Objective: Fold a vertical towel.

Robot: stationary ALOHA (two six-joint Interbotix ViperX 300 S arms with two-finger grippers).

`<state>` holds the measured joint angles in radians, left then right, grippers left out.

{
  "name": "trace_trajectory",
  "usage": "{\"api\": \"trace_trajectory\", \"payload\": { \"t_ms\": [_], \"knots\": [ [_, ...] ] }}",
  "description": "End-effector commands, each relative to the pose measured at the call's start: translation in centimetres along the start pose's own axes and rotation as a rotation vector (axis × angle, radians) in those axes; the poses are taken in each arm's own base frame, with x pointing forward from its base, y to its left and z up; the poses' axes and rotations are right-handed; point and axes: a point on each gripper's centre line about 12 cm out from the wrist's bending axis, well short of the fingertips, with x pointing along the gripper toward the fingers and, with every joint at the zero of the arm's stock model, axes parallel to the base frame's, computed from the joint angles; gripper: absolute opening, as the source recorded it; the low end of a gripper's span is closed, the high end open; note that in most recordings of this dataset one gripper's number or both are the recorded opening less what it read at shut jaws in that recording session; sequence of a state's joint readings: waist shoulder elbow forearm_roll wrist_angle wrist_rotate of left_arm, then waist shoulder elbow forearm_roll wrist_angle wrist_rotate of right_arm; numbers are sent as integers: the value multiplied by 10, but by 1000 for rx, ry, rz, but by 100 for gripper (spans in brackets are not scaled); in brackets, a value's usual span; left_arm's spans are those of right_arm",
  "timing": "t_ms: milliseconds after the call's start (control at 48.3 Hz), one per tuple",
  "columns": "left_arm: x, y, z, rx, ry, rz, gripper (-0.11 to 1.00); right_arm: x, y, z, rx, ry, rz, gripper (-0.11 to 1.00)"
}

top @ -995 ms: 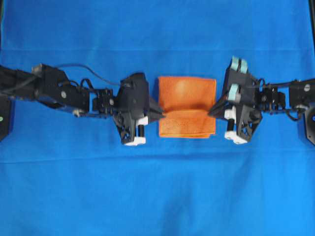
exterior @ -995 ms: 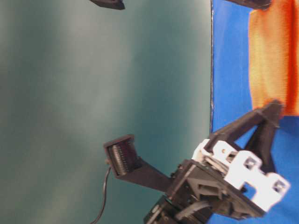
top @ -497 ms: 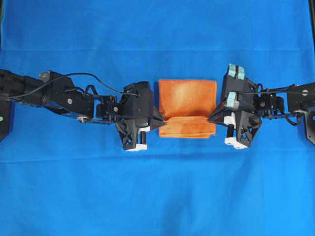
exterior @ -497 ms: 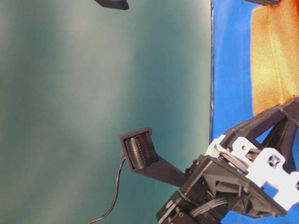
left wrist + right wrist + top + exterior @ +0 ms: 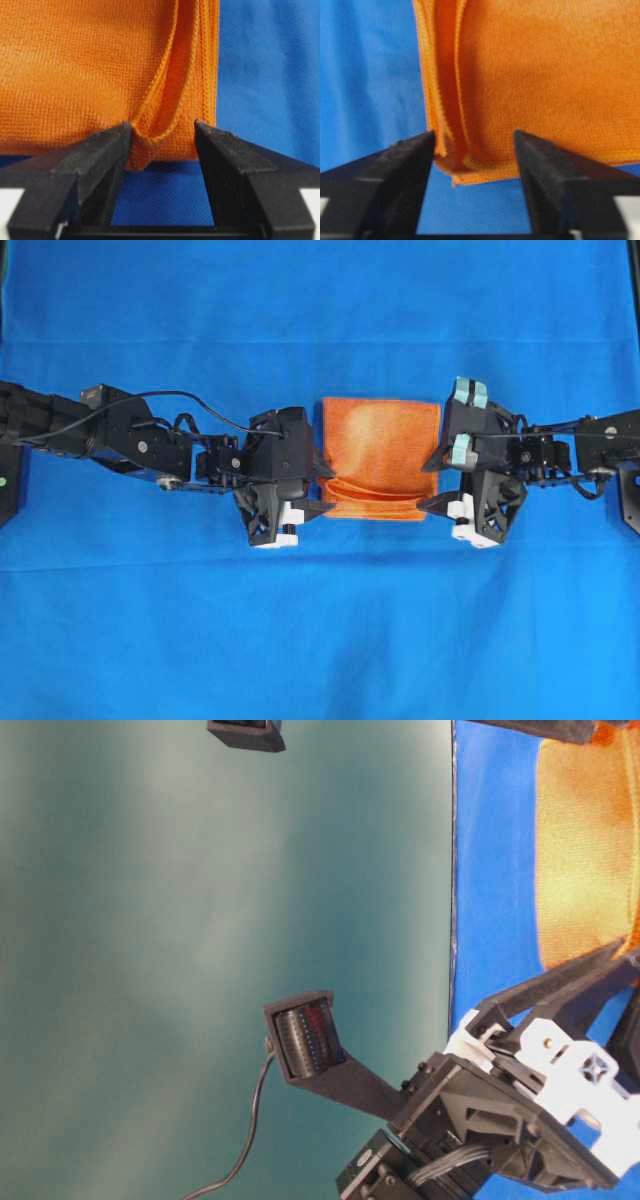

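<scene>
A: What covers the worktop?

B: A big blue cloth (image 5: pixel 320 620) spreads over the whole worktop, smooth and flat. In the table-level view it ends at a straight edge against a plain grey-green backdrop (image 5: pixel 220 960).

A: And the arms?

B: Two black arms reach in from the sides of the overhead view. The left arm (image 5: pixel 120 435) comes from the left edge with a black cable looping over it, and the right arm (image 5: pixel 570 445) from the right edge.

A: Where is the towel?

B: The orange towel (image 5: pixel 380 445) lies at the middle of the blue cloth, between the two arms. It is folded in layers, with stitched edges stacked along its near side, where a loose fold sags.

A: How do the fingers stand?

B: The left gripper (image 5: pixel 162 130) has its fingers released, spread apart, with a looped towel edge lying in the gap and touching the left-hand finger. The right gripper (image 5: pixel 475 137) is also released, its fingers standing wide either side of the towel's layered corner, gripping nothing.
</scene>
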<state>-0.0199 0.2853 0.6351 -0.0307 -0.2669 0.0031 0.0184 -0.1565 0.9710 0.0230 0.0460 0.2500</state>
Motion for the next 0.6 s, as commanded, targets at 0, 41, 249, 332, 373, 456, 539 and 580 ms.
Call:
{"api": "trace_trajectory", "payload": {
  "t_ms": [0, 41, 249, 332, 373, 456, 539, 580],
  "knots": [
    [-11, -6, 20, 8, -57, -11, 51, -8, 10, 12, -13, -39, 27, 60],
    [-17, -9, 24, 14, -67, -18, 51, -11, 14, 12, -22, -42, 37, 58],
    [-54, -32, 51, 56, -136, -68, 51, -38, 33, 19, -60, -89, 91, 59],
    [-75, -39, 65, 66, -167, -84, 51, -52, 36, 24, -67, -127, 109, 59],
    [-85, -39, 71, 64, -181, -87, 51, -58, 36, 26, -71, -146, 114, 59],
    [-107, -38, 82, 63, -209, -90, 51, -75, 37, 32, -81, -206, 130, 59],
    [-131, -36, 89, 63, -250, -90, 51, -93, 37, 40, -98, -273, 143, 59],
    [-140, -35, 92, 61, -272, -88, 51, -101, 37, 43, -104, -304, 148, 59]
  ]
}}
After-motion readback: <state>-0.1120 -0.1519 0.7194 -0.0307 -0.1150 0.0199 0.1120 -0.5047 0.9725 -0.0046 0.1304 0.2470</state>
